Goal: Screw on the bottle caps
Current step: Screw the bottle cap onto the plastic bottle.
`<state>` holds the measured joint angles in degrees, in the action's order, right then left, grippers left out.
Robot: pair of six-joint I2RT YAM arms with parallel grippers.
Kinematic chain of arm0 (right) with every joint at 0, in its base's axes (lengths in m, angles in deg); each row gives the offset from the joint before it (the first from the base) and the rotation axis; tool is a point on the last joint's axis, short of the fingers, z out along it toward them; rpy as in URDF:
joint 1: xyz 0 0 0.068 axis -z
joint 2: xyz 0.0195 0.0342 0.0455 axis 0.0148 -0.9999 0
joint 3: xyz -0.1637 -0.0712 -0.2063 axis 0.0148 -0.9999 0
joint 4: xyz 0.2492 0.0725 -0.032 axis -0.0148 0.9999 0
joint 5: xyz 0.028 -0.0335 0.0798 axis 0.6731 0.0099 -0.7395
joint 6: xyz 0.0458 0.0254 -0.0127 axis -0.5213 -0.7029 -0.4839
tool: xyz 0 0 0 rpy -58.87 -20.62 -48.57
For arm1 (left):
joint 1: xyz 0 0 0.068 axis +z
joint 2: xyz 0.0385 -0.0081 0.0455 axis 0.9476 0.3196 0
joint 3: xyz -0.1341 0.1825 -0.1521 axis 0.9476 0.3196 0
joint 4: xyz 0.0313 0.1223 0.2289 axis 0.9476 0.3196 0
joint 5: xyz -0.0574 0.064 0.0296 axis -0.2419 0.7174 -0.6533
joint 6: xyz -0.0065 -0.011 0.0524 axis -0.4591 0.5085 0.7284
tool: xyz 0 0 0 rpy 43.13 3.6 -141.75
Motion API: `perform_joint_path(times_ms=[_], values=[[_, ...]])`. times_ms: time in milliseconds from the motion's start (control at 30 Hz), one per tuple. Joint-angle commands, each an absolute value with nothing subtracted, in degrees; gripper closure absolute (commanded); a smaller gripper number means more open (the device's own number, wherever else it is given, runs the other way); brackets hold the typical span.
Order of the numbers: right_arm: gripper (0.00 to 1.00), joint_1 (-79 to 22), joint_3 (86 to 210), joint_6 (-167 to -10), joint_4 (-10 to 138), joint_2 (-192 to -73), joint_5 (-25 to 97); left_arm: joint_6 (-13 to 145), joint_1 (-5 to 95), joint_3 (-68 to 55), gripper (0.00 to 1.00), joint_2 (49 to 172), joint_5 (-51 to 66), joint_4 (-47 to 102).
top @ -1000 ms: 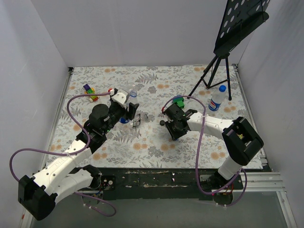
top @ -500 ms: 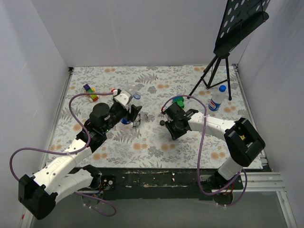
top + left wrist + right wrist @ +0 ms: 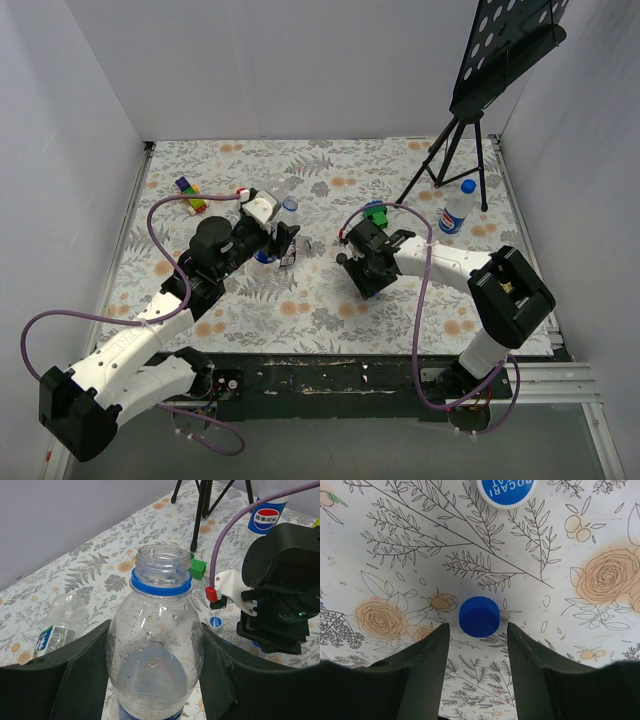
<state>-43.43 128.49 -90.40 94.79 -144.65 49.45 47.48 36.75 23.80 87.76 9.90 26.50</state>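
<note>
So the plain blue cap (image 3: 479, 616) is lying flat on the floral table cover (image 3: 580, 540), right at the mouth of the right gripper (image 3: 477, 626). Its two fingers (image 3: 422, 670) are spread apart with the cap sitting just ahead of the gap between the tips, and as far as I can see neither one is touching it. A bit further out from the gripper there's a second cap, the printed cap (image 3: 506, 489) with white lettering on blue, half cut off at the top of the right wrist view. Over on the other side, the uncapped bottle (image 3: 155, 630) is upright with its neck open and a blue ring under the thread, and the left gripper (image 3: 155, 680) is clamped on its body from both sides. Behind that one a clear bottle lying on its side (image 3: 60, 625) rests on the cover. Further back there's a green block (image 3: 198, 568), the music stand (image 3: 505, 50) on its tripod, and a Pepsi bottle (image 3: 455, 212) standing just beside the tripod legs with a blue cap on.
</note>
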Motion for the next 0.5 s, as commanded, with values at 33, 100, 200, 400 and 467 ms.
perform_joint_path(times_ms=[33, 100, 200, 400, 467], values=[[0.43, -43.28, 130.98, -90.37, 94.99, -145.18, 48.96, 48.19, 37.00, 21.50, 0.69, 87.65, 9.22, 26.38], [0.43, -43.19, 130.98, -90.55, 94.73, -145.00, 48.96, 48.19, 37.00, 21.50, 0.69, 87.57, 9.23, 26.38], [0.45, -43.28, 131.06, -90.64, 94.29, -145.00, 48.61, 48.19, 37.00, 21.50, 0.69, 87.74, 9.14, 26.38], [0.47, -43.19, 131.33, -90.81, 93.94, -145.35, 49.05, 48.19, 37.00, 21.41, 0.69, 87.83, 8.87, 26.47], [0.48, -43.27, 131.59, -90.81, 94.02, -145.36, 49.14, 48.10, 37.00, 21.41, 0.69, 87.92, 8.70, 26.47]])
